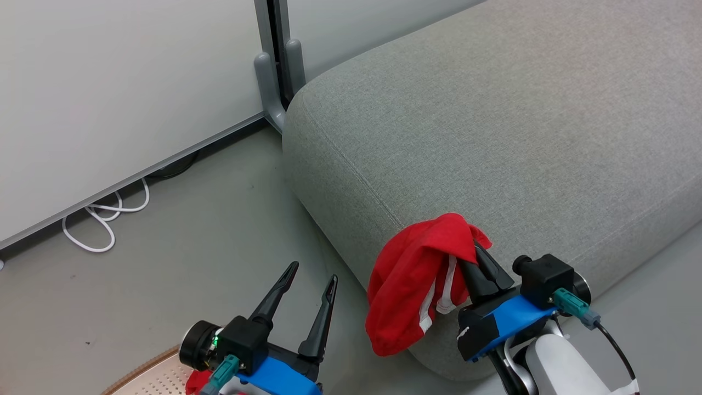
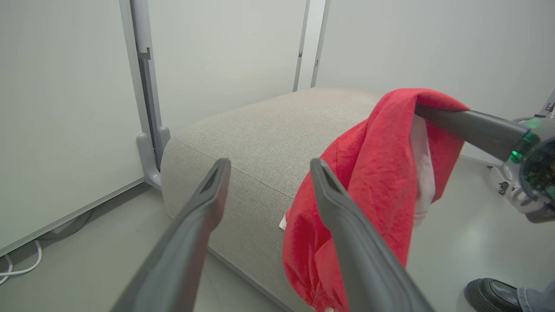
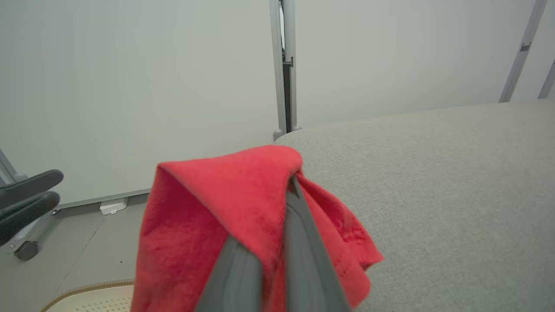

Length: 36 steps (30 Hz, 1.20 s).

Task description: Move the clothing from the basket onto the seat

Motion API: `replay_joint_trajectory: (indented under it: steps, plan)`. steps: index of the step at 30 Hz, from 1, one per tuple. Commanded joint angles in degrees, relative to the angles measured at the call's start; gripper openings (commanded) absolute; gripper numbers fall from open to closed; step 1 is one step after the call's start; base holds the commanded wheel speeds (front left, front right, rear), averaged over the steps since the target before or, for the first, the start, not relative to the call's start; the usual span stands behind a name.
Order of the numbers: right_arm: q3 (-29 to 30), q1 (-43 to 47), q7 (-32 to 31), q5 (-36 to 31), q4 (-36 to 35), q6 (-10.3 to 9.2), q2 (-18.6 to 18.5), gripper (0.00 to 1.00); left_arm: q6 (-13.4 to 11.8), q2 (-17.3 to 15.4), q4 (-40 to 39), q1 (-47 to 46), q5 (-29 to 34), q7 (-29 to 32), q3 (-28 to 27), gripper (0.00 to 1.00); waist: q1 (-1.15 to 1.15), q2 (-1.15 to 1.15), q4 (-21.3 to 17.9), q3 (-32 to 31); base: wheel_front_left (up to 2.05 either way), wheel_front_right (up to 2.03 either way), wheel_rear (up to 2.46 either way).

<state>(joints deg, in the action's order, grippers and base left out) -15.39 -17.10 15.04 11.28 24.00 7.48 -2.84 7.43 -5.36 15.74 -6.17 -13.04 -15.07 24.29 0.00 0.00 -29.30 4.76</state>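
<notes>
My right gripper [image 1: 476, 248] is shut on a bright red jersey with white trim [image 1: 408, 282], and its fingertips are buried in the cloth. The jersey hangs in a bunch beside the near corner of the grey sofa seat [image 1: 482, 126], draping down its front edge. In the right wrist view the red cloth [image 3: 217, 203] folds over my closed fingers [image 3: 299, 242], with the seat [image 3: 433, 182] spreading to the right. My left gripper [image 1: 312, 273] stands open and empty above the floor, left of the jersey [image 2: 373, 173]. A corner of the basket [image 1: 148, 376] shows at the bottom left with a scrap of red [image 1: 196, 382] in it.
White partition panels with a grey post and foot [image 1: 274, 82] stand behind the sofa's left end. A white cable [image 1: 104, 219] loops on the floor below them. A person's black shoe [image 2: 490, 294] is on the floor to the right. My open left gripper [image 3: 26, 199] is at the left.
</notes>
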Motion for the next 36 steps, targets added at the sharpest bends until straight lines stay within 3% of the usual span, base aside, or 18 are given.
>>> replay_joint_trajectory:
  steps: [1, 7, 14, 21, 30, 36]
  plan:
    - [0.1, 0.3, 0.2, 0.2, -0.3, 0.03, -0.1, 0.00, 0.1, -0.4, 0.0, -0.6, -0.1, -0.2, -0.1, 1.00, 0.00, 0.00, 0.0, 0.1, 0.00, 0.00, 0.00]
    - [0.0, -1.4, 0.2, 1.1, -0.4, 0.03, -0.1, 0.00, 0.1, -1.0, -0.2, -1.3, 0.0, -0.2, 0.3, 1.00, 0.00, 0.00, 0.3, 1.3, 0.00, 0.00, 0.00]
    - [2.8, -9.8, 0.2, 4.5, 2.4, 0.03, -0.1, 0.00, 0.1, -2.5, -1.4, -3.3, 0.8, -0.2, 1.4, 1.00, 0.00, 0.00, 1.7, 5.6, 0.00, 0.00, 0.00]
    - [12.6, -23.4, -0.6, 2.8, 6.5, 0.03, -0.4, 0.00, 0.1, -4.6, -3.6, -6.7, 1.9, -0.2, 3.1, 1.00, 0.00, 0.00, 4.8, 13.1, 0.00, 0.00, 0.00]
    - [25.5, -38.8, -2.9, -0.7, 7.8, 0.03, -7.9, 0.00, 0.1, -7.7, -7.4, -10.7, 4.1, -0.2, 4.7, 1.00, 0.00, 0.00, 8.6, 24.3, 0.00, 0.00, 0.00]
    - [34.4, -43.5, -3.2, -2.9, 8.7, 0.03, -11.6, 0.00, 0.1, -10.5, -11.0, -13.6, 5.1, -0.2, 6.6, 1.00, 0.00, 0.00, 10.8, 30.4, 0.00, 0.00, 0.00]
